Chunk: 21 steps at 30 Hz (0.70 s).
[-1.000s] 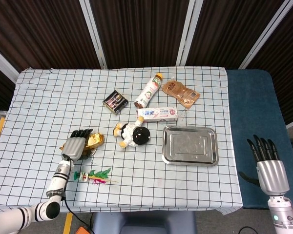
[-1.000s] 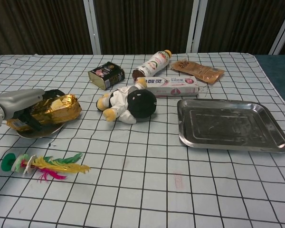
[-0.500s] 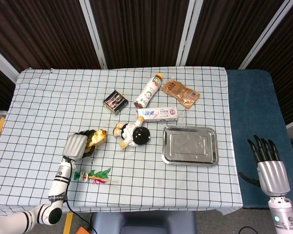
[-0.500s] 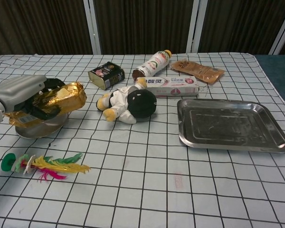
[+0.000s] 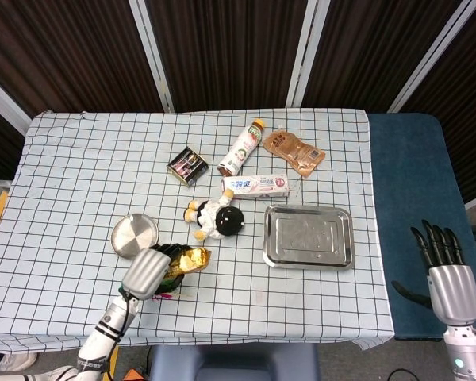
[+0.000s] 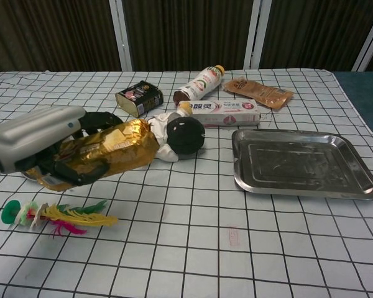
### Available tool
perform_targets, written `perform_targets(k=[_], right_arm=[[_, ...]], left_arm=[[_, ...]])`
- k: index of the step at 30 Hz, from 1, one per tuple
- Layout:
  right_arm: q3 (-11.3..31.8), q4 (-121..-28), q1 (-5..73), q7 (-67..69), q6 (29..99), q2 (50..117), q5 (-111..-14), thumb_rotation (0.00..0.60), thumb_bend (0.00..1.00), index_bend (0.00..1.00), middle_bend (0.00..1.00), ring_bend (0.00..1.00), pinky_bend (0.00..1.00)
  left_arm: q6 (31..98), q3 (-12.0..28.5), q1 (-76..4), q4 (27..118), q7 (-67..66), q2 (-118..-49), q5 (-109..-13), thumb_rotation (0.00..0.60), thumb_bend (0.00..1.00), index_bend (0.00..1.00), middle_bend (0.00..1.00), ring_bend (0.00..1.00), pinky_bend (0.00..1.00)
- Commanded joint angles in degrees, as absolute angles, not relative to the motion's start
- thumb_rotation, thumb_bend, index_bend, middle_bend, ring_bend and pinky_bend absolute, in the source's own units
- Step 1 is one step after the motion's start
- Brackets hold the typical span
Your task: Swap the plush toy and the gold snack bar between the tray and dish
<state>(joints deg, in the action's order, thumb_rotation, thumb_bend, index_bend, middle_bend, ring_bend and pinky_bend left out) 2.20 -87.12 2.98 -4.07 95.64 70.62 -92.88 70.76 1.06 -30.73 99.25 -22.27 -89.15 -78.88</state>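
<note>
The table, under a checked cloth, carried everything. The tray lay bare and well to the right of the left hand, its long side running left to right, with open cloth between. The plush toy sat on the cloth between the two, up and to the right of the hand and just left of the tray, inside neither container. The dish lay just up and left of the hand, with nothing in it.

The left hand had its fingers wrapped around the gold snack bar and held it in the air above the cloth; in the chest view the bar's long axis ran from the hand toward the toy and the tray, slightly tilted up at the far end. This hand was by far the nearer one to the toy and the dish. The right hand stood over the table's bare blue right end, beyond the tray, fingers spread and upright, holding nothing.

By my reading, the bar had to travel rightward to the tray, passing the toy that lay close to that line.
</note>
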Motion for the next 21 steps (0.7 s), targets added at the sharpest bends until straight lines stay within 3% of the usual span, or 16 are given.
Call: perform_targets(k=[1, 12, 16, 21], right_arm=[[2.08, -87.25, 2.42, -3.04, 96.72, 70.19, -93.75, 0.600, 0.09, 0.00, 0.00, 0.00, 0.00], [1.97, -87.20, 1.71, 0.04, 98.16, 69.47, -95.60, 0.600, 0.09, 0.00, 0.00, 0.00, 0.00], [2.00, -86.96, 1.54, 0.74, 98.58, 69.47, -96.15, 0.600, 0.09, 0.00, 0.00, 0.00, 0.00], [2.34, -86.63, 1.43, 0.85, 98.78, 69.69, -96.13, 0.600, 0.09, 0.00, 0.00, 0.00, 0.00]], left_arm=[[68.17, 1.45, -31.44, 98.21, -23.07, -92.72, -77.32, 0.600, 0.51, 0.36, 0.52, 0.50, 0.58], [67.07, 3.66, -32.35, 95.02, -27.06, -102.38, -74.57, 0.600, 0.51, 0.36, 0.52, 0.50, 0.58], [67.61, 4.12, -32.55, 93.12, -29.12, -104.91, -74.54, 0.600, 0.51, 0.33, 0.46, 0.46, 0.58], [66.99, 4.40, -32.80, 93.10, -29.51, -104.97, -74.33, 0.600, 0.49, 0.06, 0.19, 0.22, 0.42]])
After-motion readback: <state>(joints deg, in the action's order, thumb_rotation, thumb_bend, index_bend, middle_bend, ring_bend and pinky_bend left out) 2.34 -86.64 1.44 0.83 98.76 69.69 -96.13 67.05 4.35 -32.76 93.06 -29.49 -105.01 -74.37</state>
